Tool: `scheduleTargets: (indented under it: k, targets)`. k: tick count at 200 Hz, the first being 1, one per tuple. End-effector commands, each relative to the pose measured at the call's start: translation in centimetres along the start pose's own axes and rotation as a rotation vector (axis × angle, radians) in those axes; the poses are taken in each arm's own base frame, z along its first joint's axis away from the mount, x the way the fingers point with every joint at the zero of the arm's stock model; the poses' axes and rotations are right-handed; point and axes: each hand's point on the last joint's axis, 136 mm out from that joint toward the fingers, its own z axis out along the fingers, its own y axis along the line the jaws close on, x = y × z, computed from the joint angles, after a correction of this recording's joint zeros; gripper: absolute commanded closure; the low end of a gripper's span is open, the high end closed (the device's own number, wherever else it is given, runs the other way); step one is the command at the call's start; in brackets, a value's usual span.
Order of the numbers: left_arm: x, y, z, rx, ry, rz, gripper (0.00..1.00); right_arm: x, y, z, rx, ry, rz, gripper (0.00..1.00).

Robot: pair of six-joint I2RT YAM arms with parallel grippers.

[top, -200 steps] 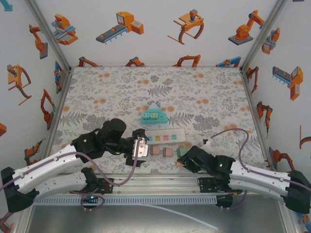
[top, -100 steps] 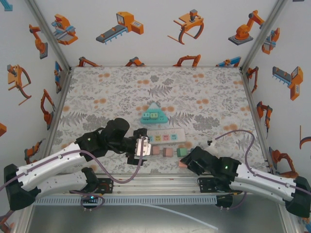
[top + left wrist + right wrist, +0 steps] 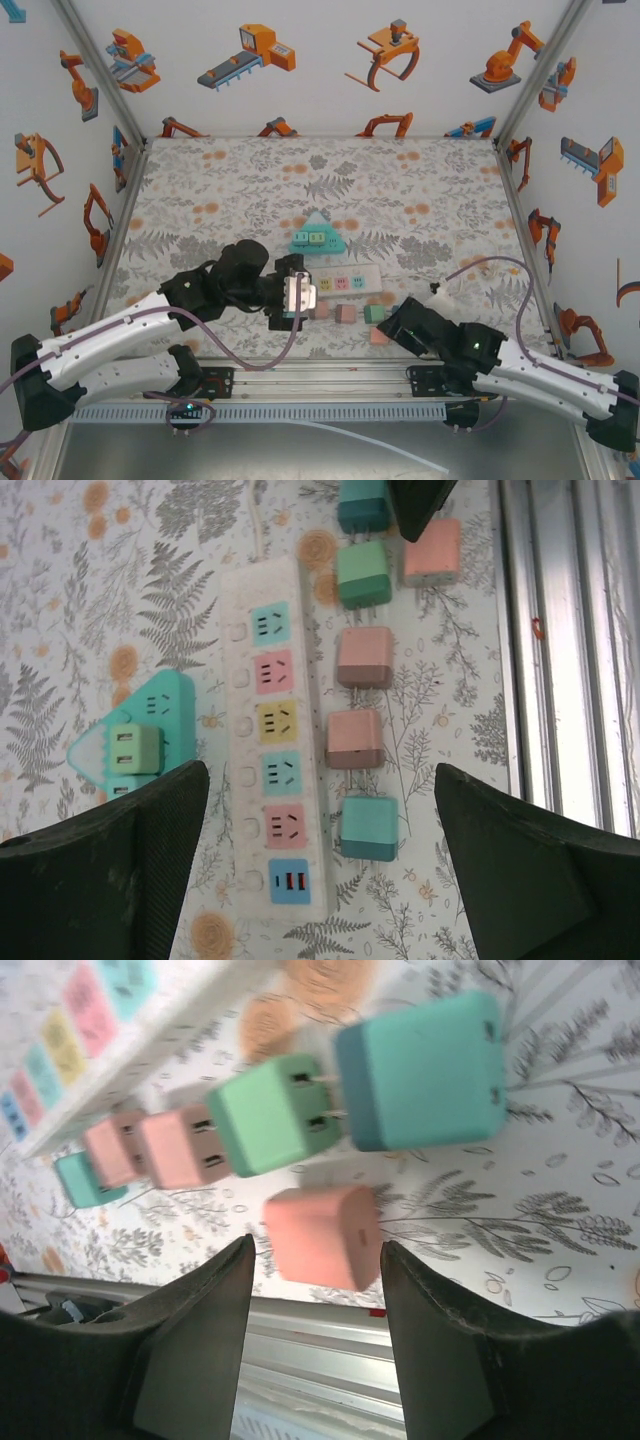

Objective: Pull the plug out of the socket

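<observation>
Your right tool (image 3: 315, 1258) was spread, with the pink plug (image 3: 322, 1237) lying free at its tips, near the strip (image 3: 270, 750) and just past the plug row (image 3: 365, 670). A careless withdrawal could have knocked it into that row. Your left tool (image 3: 322, 772), spread wide above the strip, risked nudging it.

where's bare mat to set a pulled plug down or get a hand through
Bare mat runs full width from the triangular socket to the back wall. Right of the power strip is free too. Crowded: the near band between that strip and the rail, with the loose plugs, left fingers and right fingers.
</observation>
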Motion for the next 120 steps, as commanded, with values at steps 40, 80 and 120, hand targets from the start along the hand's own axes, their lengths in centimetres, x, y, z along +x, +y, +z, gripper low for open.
scheduleTargets:
  k: [40, 80, 120]
  targets:
    - [-0.8, 14.5, -2.4, -0.439, -0.011, -0.516, 0.18, -8.9, 11.3, -5.6, -0.116, -0.446, -0.523, 0.49]
    - [1.8, 22.4, -4.0, -0.548, -0.083, -0.836, 0.19, -9.6, 19.9, -5.7, -0.240, -0.660, -0.917, 0.34]
    - [6.3, 27.9, -2.6, -0.624, 0.041, -0.943, 0.19, -6.7, 25.3, -1.5, -0.324, -0.584, -1.426, 0.21]
